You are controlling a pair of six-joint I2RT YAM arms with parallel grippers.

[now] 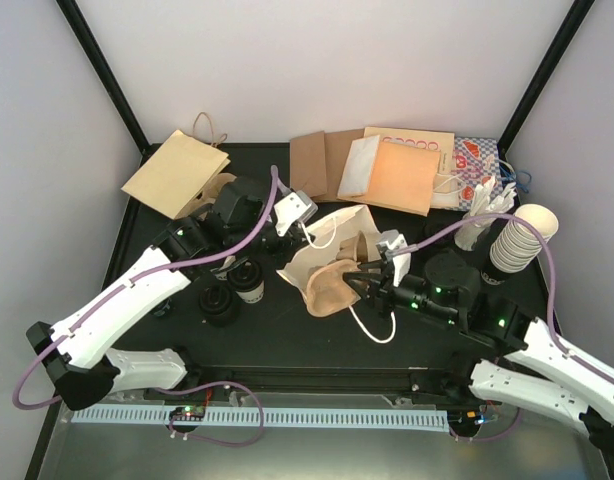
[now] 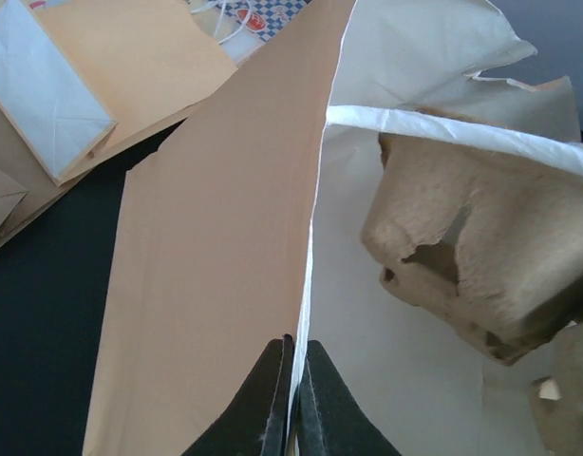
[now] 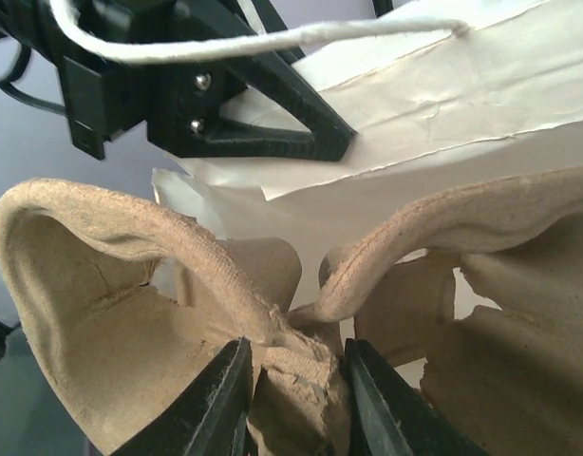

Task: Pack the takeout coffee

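Visibly two lidded cups (image 1: 251,290); left gripper (image 2: 293,347) pinched one bag (image 2: 206,247) edge, right gripper (image 3: 296,353) clamped one pulp tray (image 3: 111,313), partly bag-hidden.

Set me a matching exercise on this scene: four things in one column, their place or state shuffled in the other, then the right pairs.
Things
1. left hand
2. right hand
3. lidded coffee cups
4. stack of lidless cups

Place or state
A. at the far right of the table
B. shut on the pulp cup carrier
C. standing on the table beside the left arm, outside the bag
D. pinching an edge of the white paper bag

Pairs: 1-D, 2-B, 3-C, 4-A
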